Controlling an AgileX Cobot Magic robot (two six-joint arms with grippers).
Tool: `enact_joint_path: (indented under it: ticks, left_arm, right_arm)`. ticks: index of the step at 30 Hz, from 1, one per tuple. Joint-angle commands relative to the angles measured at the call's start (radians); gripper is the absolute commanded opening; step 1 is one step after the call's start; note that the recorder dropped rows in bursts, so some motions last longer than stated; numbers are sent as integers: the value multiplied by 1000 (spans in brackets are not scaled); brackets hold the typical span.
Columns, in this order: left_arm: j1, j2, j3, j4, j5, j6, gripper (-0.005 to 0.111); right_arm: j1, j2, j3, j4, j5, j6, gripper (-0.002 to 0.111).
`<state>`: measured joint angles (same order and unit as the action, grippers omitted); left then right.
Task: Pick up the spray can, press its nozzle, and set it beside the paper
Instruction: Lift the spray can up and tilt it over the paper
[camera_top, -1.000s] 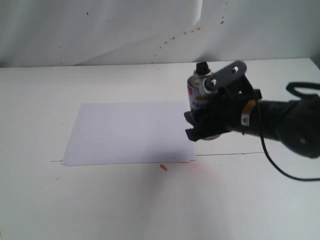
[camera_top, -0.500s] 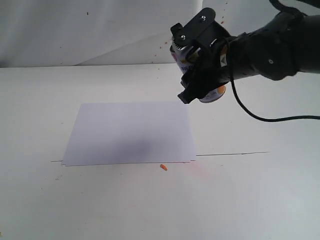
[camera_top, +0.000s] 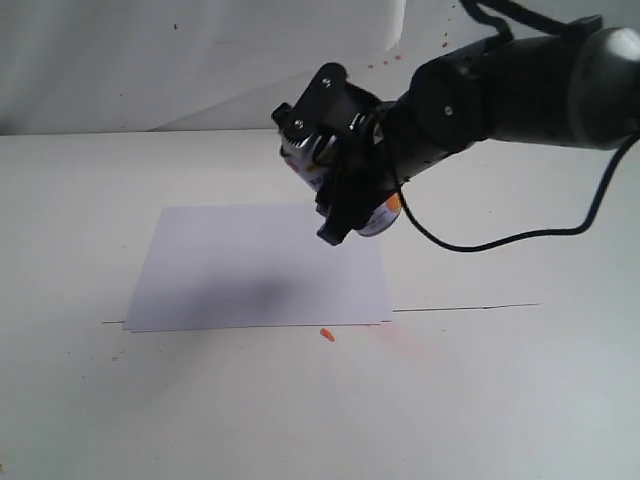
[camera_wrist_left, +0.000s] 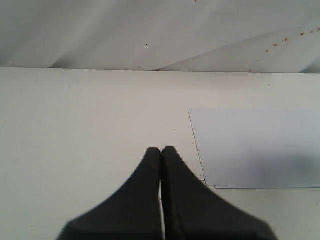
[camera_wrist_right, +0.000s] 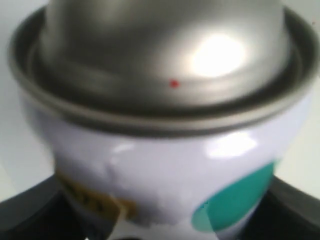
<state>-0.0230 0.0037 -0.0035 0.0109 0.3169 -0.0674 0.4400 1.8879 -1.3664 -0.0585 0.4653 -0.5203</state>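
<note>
Right gripper (camera_top: 338, 180) is clamped on the spray can (camera_top: 378, 214), which is up in the air and, in the exterior view, over the far right corner of the paper (camera_top: 250, 265). The shadow on the sheet says it's clear of the surface.

Can's long axis is tilted: top end toward the upper left of the exterior view, base toward the lower right. So the nozzle end faces the left arm's side, but the left arm isn't in that view at all. My read: the right arm is the only one near enough to act.

Left gripper (camera_wrist_left: 161, 155) has its fingers pressed together on nothing, held back and up, well away from the paper.

Right wrist view gives you the silver shoulder and label close up, jaws on both sides. The nozzle is out of frame there, and I can't pick it out in the exterior view either.
</note>
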Motion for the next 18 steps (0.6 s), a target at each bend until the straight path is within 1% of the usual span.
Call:
enact_joint_path:
  ticks: [1, 10, 16, 18]
  left_arm:
    - [-5, -4, 4, 3, -5, -3, 0]
    - [-5, -4, 4, 3, -5, -3, 0]
    - [-5, -4, 4, 3, -5, -3, 0]
    - [-5, -4, 4, 3, -5, -3, 0]
  right_arm:
    - [27, 39, -66, -86, 22, 7, 0]
    - [27, 100, -201, -133, 141, 19, 0]
    - [33, 108, -218, -140, 195, 20, 0]
    - [43, 108, -218, -152, 224, -29, 0]
